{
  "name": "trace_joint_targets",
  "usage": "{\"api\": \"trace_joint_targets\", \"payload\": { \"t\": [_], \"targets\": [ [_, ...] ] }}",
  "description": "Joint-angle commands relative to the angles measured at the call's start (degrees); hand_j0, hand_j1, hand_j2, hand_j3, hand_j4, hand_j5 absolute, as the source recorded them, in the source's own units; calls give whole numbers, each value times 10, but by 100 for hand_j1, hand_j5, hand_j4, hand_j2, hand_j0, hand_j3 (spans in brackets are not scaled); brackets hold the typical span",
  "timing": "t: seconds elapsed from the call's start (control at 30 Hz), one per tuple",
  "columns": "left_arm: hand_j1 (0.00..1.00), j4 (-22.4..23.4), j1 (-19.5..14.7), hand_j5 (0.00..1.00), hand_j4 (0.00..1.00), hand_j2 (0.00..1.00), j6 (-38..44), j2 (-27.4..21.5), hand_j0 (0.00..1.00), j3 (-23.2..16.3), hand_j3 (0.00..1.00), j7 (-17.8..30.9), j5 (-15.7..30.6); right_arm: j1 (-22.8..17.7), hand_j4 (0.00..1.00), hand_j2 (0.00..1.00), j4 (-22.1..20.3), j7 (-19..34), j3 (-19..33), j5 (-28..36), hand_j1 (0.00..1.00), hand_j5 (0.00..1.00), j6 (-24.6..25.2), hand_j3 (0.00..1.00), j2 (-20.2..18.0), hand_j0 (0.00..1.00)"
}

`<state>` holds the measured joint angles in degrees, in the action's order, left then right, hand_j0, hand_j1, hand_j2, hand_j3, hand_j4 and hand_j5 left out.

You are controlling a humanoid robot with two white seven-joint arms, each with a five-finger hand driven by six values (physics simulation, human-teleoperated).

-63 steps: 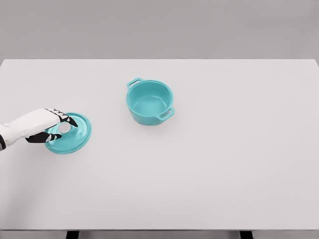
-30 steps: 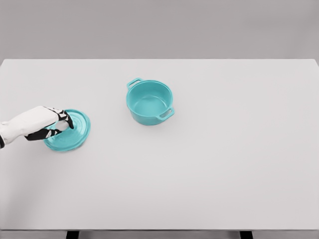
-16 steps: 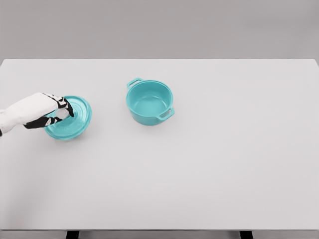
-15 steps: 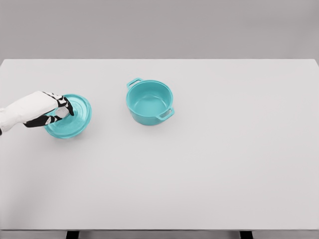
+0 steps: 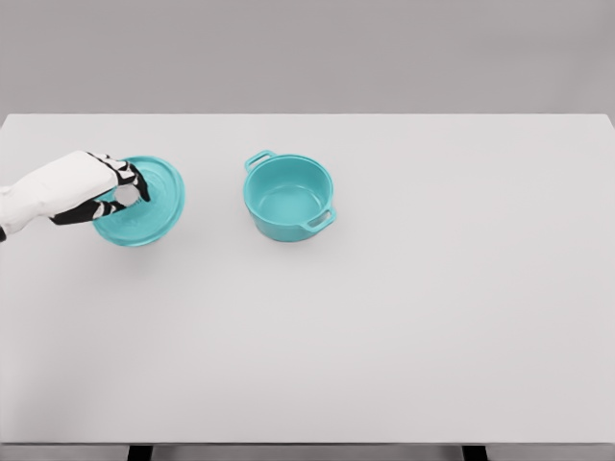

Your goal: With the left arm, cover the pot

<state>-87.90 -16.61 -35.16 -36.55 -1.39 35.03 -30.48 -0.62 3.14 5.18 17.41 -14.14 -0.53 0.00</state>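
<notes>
Table: white and wide, the table [image 5: 404, 336] fills most of your view, its near edge along the bottom of the picture with two dark leg tops showing just under it.
Near half: you have only bare white surface across the front of the table, from left to right.
Pot: your teal pot [image 5: 288, 197] stands upright a little left of the table's middle, mouth open and uncovered, so you can see straight down to its inside bottom.
Pot handles: you see one loop handle at the pot's far left and one at its near right, so the pair lies on a diagonal.
Lid: your teal lid [image 5: 144, 206] is on the left side of the table, well apart from the pot and level with it in depth. It looks tilted, with its near rim lower than its far rim. A faint shadow lies under its near edge, and you cannot tell for sure whether that edge touches the table.
Left hand: your left hand [image 5: 91, 187] comes in from the left edge on a white forearm and reaches over the lid's left part.
Fingers: your black-and-white fingers [image 5: 125, 178] are curled in around the pale knob at the lid's centre, pinching it from both sides.
Background: plain grey wall runs behind the table's far edge.
</notes>
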Motion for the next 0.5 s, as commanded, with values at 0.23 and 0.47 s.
{"api": "trace_joint_targets", "payload": {
  "t": [0.23,0.47],
  "targets": [
    [52,-15,-25,52,52,52,2,18,52,-24,52,0,5,-1,100,100,-1,0,0,0,100,100,0,100,0,100],
    [52,-15,-56,52,52,52,2,46,52,-56,52,0,3,0,100,100,-1,0,0,0,100,100,0,100,0,100]
  ]
}}
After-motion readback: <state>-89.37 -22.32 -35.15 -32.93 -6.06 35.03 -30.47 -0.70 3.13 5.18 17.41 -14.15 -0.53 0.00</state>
